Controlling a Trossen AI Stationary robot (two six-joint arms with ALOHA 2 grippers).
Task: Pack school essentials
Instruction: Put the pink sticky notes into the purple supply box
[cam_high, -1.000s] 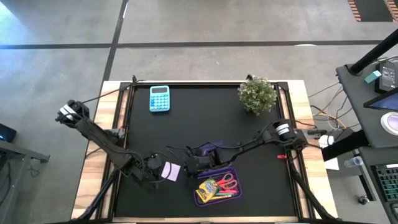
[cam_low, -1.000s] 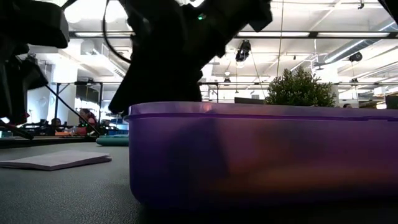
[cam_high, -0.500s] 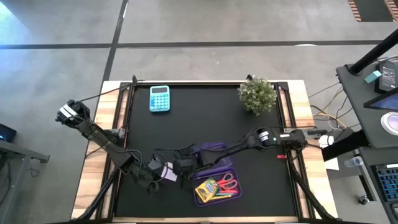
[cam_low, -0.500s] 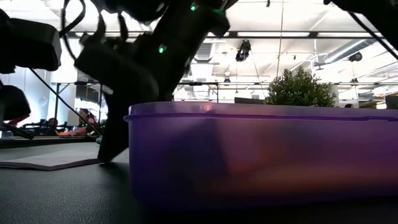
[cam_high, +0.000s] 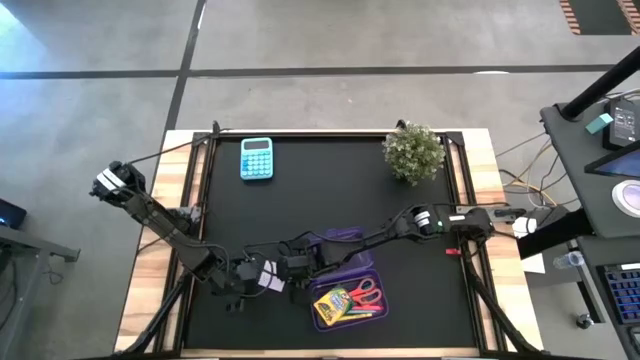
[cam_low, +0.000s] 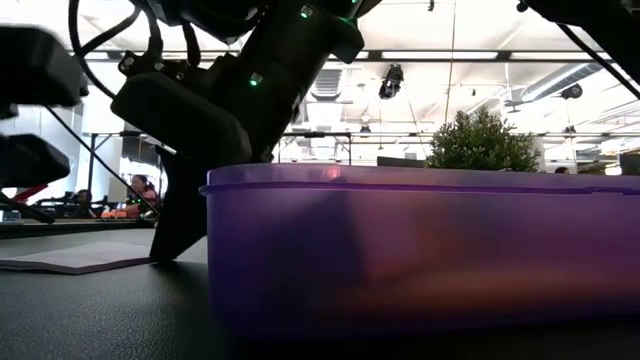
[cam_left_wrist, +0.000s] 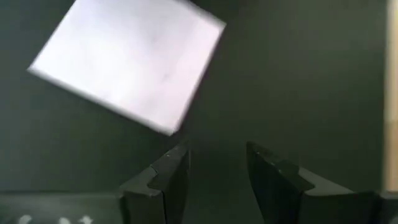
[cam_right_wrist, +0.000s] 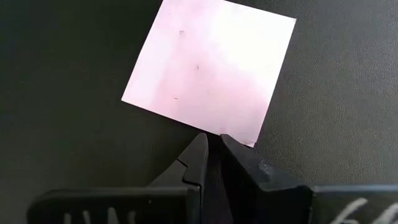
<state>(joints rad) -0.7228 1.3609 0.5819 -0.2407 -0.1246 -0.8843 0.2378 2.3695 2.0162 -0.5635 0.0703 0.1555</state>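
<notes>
The square lilac note pad (cam_high: 268, 281) lies flat on the black mat, just left of the purple case (cam_high: 341, 237). It also shows in the low view (cam_low: 70, 262). In the case lie the yellow crayon box (cam_high: 332, 303), red-handled scissors (cam_high: 366, 292) and thin pens (cam_high: 362, 313). My right gripper (cam_right_wrist: 213, 142) reaches across the case's far-left corner, shut, with its tips at the pad's edge. My left gripper (cam_left_wrist: 217, 155) hovers open on the pad's left side; the pad (cam_left_wrist: 129, 62) sits ahead of its fingers, untouched. My right gripper has its shut fingertips (cam_right_wrist: 200, 144) at one edge of the note pad, close to a corner (cam_right_wrist: 239, 138). The fingers slant down from above and from the table's right. In the low view a finger (cam_low: 180, 235) stands on the table at the pad's edge. The pad stays flat.
A teal calculator (cam_high: 256, 158) lies at the mat's far left and a small potted plant (cam_high: 414, 152) at its far right. The purple case wall (cam_low: 420, 250) fills the low view's foreground. Bare mat stretches between the far objects and both grippers.
My right gripper moved from over the case's far-left corner toward the table's left and came down to the note pad's edge. In the low view its fingers dropped from above the case rim to the table beside the pad.
</notes>
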